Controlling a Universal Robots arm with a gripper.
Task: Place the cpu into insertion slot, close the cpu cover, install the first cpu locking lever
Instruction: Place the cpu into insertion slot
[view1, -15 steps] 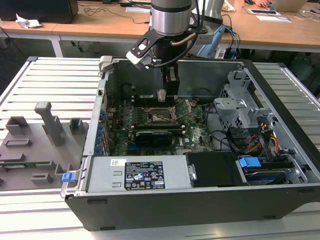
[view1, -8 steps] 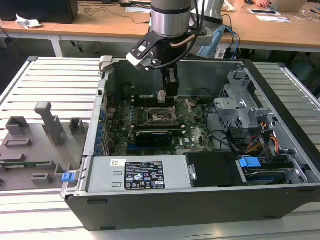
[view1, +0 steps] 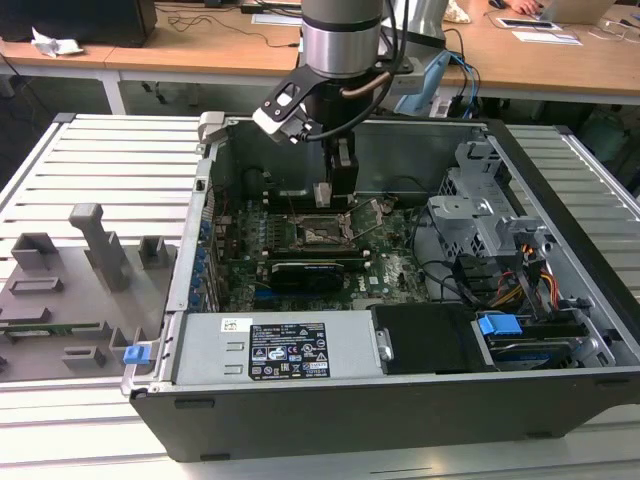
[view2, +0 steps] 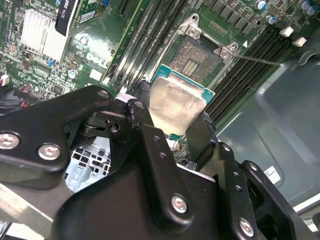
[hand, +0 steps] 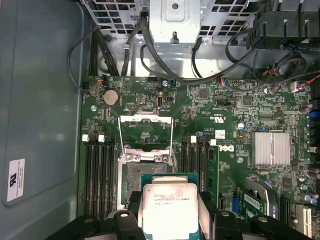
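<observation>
My gripper (view1: 333, 195) reaches down into the open computer case over the green motherboard (view1: 390, 270). In both wrist views its black fingers (hand: 134, 201) are shut on the cpu (hand: 170, 207), a pale silver square chip (view2: 177, 102) gripped by two opposite edges. The cpu hangs close over the near part of the insertion slot (hand: 136, 177), whose grey pin field (view2: 197, 57) lies partly uncovered beyond it. Past the slot, the cpu cover (hand: 145, 119), a thin silver frame, is swung open. A thin metal lever (view2: 260, 60) sticks out beside the socket.
Black memory slots (hand: 97, 170) flank the socket on both sides. A silver heatsink (hand: 270, 148) and a black expansion card (view1: 305, 270) sit nearby. Cables (hand: 165, 70) and a metal drive cage (view1: 480, 215) crowd one end. The power supply (view1: 280, 350) fills the front; grey fixtures (view1: 80, 270) lie outside.
</observation>
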